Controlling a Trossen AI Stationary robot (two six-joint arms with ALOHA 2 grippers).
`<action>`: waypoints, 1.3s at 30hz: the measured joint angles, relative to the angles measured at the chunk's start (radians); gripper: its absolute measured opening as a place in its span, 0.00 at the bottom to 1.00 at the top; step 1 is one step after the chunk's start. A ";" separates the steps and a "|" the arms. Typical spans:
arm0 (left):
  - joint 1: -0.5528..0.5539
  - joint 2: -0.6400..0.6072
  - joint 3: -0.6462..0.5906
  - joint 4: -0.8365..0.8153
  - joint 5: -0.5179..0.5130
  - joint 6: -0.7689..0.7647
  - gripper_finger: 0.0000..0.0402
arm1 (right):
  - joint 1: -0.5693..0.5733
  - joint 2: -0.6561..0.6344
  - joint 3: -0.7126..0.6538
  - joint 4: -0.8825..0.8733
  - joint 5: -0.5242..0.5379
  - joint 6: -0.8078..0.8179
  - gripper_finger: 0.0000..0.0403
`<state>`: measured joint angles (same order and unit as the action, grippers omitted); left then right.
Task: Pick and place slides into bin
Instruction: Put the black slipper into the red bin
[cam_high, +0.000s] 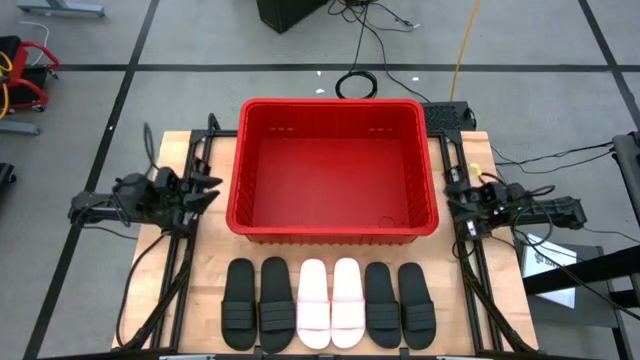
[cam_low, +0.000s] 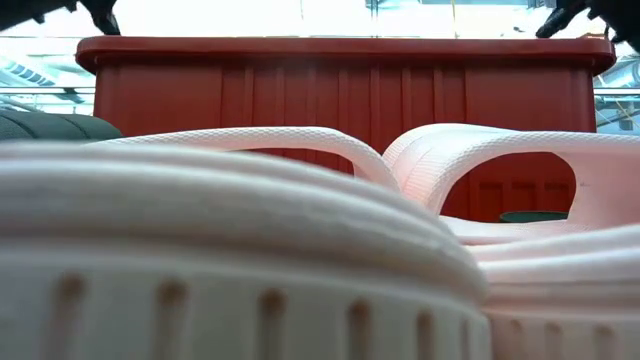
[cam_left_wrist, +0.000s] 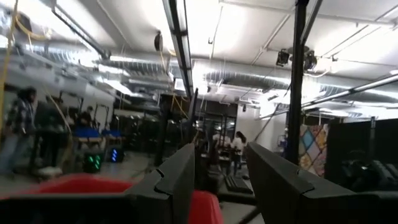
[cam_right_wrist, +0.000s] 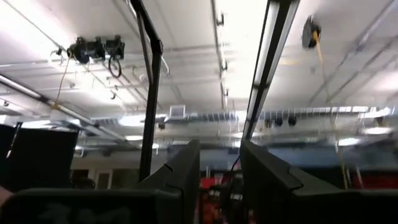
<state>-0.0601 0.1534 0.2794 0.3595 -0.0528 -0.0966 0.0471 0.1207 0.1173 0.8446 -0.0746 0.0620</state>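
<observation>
Six slides lie in a row on their soles at the table's near edge: two black (cam_high: 257, 303) on the left, two pale pink (cam_high: 331, 302) in the middle, two black (cam_high: 400, 304) on the right. The pink pair fills the low view (cam_low: 300, 220). The red bin (cam_high: 333, 170) stands behind them at the table's middle, empty; it also shows in the low view (cam_low: 340, 90). My left gripper (cam_high: 212, 190) waits open and empty at the bin's left side. My right gripper (cam_high: 455, 205) waits open and empty at the bin's right side.
Black frame rails (cam_high: 180, 280) run along both table sides. Cables and equipment lie on the floor beyond the table's far edge. People stand in the room far behind, seen in the left wrist view (cam_left_wrist: 25, 124).
</observation>
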 joint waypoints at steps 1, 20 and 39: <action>0.000 0.026 0.037 0.000 0.000 0.020 0.38 | 0.000 0.007 0.021 0.008 0.000 -0.013 0.26; 0.000 0.639 0.830 -0.192 -0.018 0.068 0.38 | 0.000 0.487 0.544 -0.006 0.158 -0.028 0.26; 0.000 0.867 1.202 -0.377 0.030 -0.011 0.38 | 0.000 0.781 1.221 -0.654 0.261 0.024 0.26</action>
<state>-0.0597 1.0208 1.4813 -0.0176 -0.0233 -0.1074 0.0467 0.9021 1.3380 0.1903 0.1866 0.0856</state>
